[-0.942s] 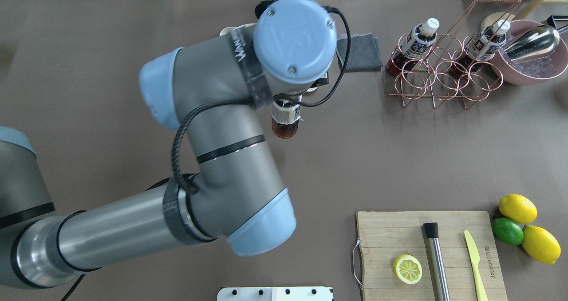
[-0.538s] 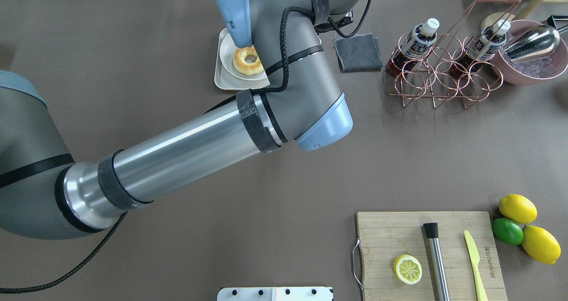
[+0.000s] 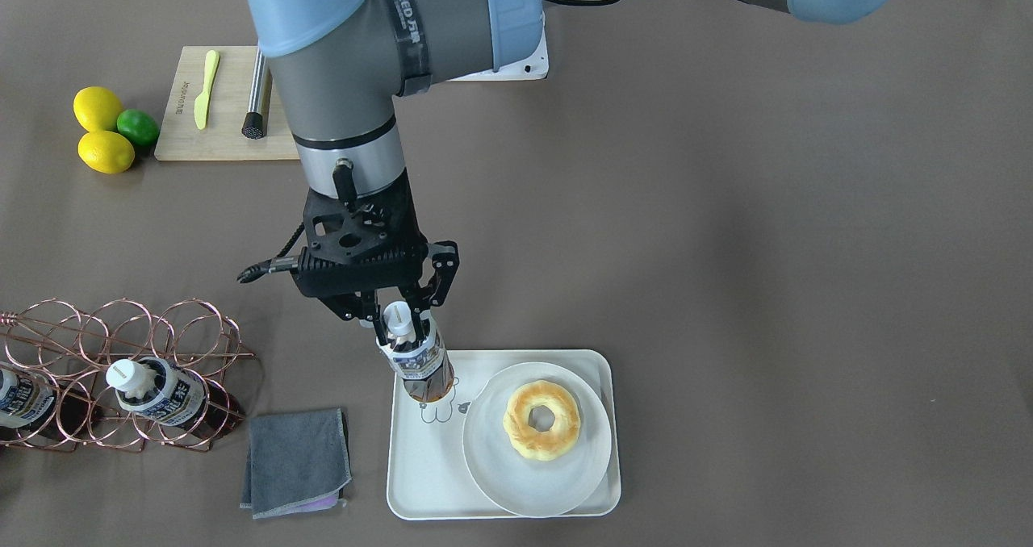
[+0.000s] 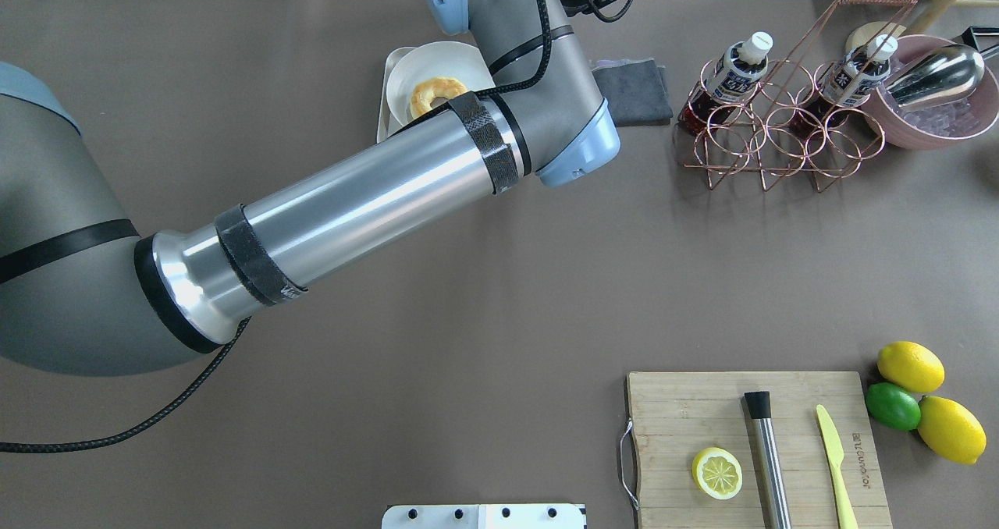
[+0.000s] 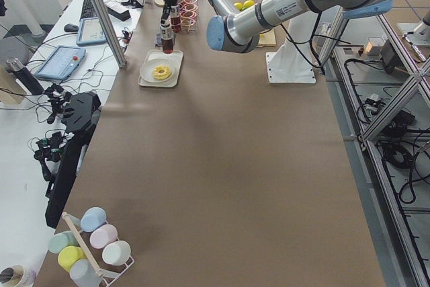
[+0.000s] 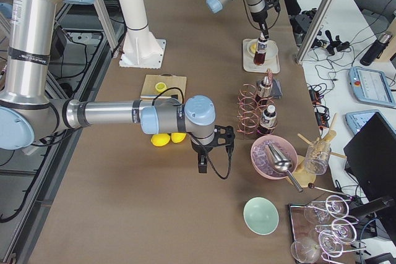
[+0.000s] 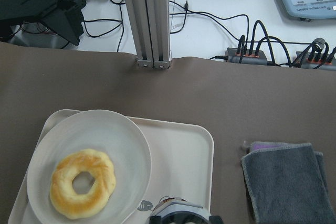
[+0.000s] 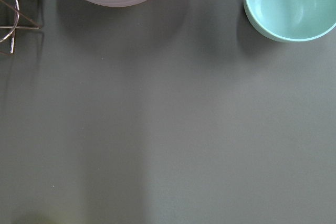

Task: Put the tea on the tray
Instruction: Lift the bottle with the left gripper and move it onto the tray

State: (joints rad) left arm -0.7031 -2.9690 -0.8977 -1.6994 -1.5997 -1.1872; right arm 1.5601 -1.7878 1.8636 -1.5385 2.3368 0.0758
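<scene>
My left gripper (image 3: 398, 336) is shut on the neck of the tea (image 3: 420, 365), a small bottle of dark red-brown liquid with a white cap. The bottle hangs tilted, its base over the near-right corner of the cream tray (image 3: 428, 466), on the drawn bear. I cannot tell whether the base touches the tray. In the left wrist view the cap (image 7: 181, 214) shows at the bottom edge above the tray (image 7: 184, 150). From overhead the arm hides the bottle. The right gripper (image 6: 213, 146) shows only in the exterior right view, and is open.
A white plate (image 3: 533, 450) with a doughnut (image 3: 541, 419) fills the tray's left part. A grey cloth (image 3: 297, 460) lies beside the tray. A copper wire rack (image 4: 780, 123) holds two more bottles. A pink ice bowl (image 4: 929, 108), a cutting board (image 4: 749, 451) and lemons (image 4: 909, 365) are farther right.
The left arm has swung from the table's middle out to the far edge, carrying the bottle over the tray. It now covers most of the tray from overhead.
</scene>
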